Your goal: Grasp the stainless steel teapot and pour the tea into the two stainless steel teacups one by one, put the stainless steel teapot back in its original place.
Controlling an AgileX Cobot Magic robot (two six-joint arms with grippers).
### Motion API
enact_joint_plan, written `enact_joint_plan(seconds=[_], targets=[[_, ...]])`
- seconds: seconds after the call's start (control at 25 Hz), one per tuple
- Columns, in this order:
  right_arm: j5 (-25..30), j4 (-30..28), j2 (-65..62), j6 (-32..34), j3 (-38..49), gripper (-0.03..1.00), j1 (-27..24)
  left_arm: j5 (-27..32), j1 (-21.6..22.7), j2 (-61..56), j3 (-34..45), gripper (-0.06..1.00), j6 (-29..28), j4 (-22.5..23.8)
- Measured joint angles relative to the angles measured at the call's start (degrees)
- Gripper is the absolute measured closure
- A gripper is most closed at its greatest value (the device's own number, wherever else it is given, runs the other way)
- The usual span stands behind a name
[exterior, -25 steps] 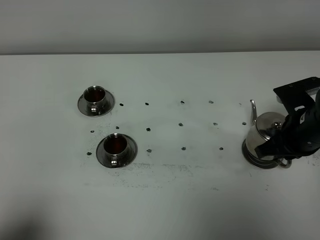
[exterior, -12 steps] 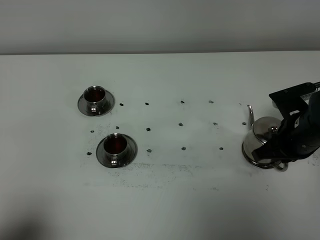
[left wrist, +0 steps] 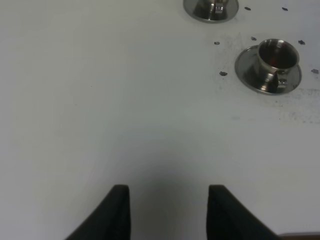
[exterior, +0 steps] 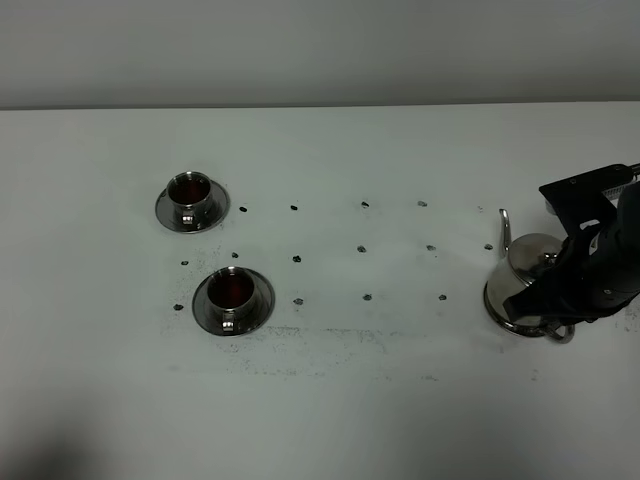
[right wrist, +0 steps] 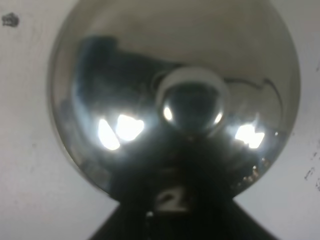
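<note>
The stainless steel teapot (exterior: 522, 277) stands upright on the white table at the right, spout pointing left; its domed lid and knob fill the right wrist view (right wrist: 175, 75). My right gripper (exterior: 560, 305) is closed around the loop handle on the pot's near right side. The two stainless steel teacups on saucers sit at the left, the far one (exterior: 190, 200) and the near one (exterior: 232, 298), both holding dark tea. The left wrist view shows the near cup (left wrist: 274, 62) and the far cup (left wrist: 212, 6) ahead of my open, empty left gripper (left wrist: 167, 210).
The white table (exterior: 380, 400) carries rows of small dark marks (exterior: 364, 249) between the cups and the teapot. A grey wall runs along the table's back edge. The left arm is outside the exterior high view.
The teapot has come down and settled lower, with the right arm following it. In the last half second it barely moved. The cups are unchanged.
</note>
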Motion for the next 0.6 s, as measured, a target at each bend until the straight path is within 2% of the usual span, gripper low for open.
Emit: enact_joint_plan(seconds=[0.2,0.28,0.44,0.6], targets=[[-0.1,0.06,-0.21,0.05,0.0,0.4,0.0,0.0,0.0,0.0,0.0,0.57,0.0,0.0],[0.08,0.12,-1.22,0.05,0.0,0.35,0.0,0.0,0.0,0.0,0.0,0.57,0.0,0.0],[1.0,0.67,-6.53,0.05,0.0,0.32,0.0,0.0,0.0,0.0,0.0,0.57,0.0,0.0],[1.11,2.69,-15.38,0.05,0.0,0.35,0.0,0.0,0.0,0.0,0.0,0.57,0.0,0.0]])
